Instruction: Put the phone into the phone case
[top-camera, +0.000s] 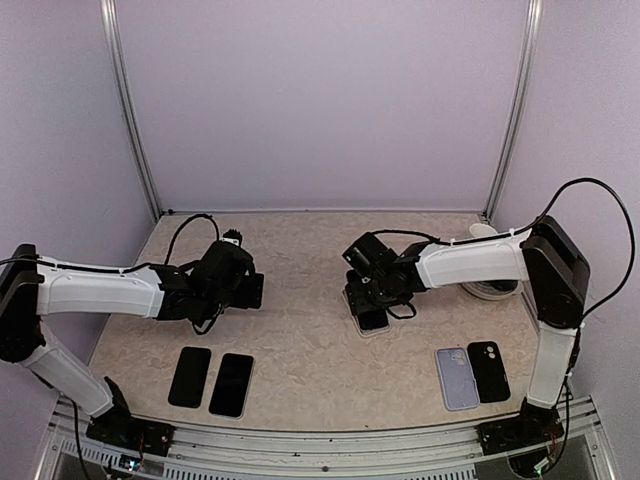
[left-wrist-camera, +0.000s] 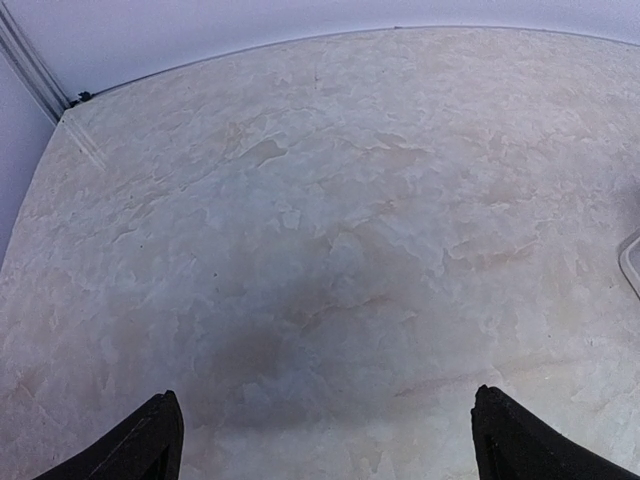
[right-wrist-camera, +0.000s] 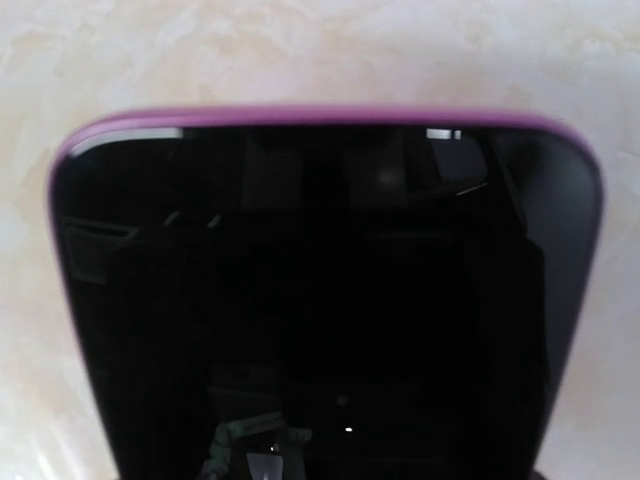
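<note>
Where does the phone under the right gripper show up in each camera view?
Top external: the phone lies right of centre on the table, partly beneath the right gripper.
Left wrist: not identifiable; only a pale sliver at the right edge, too little to name.
Right wrist: the phone fills most of the frame, dark screen with a purple rim.
Shared landmark: the mottled beige tabletop, seen in all three views.

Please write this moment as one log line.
left gripper open over table | right gripper at phone, grip unclear | phone rim pink
</note>
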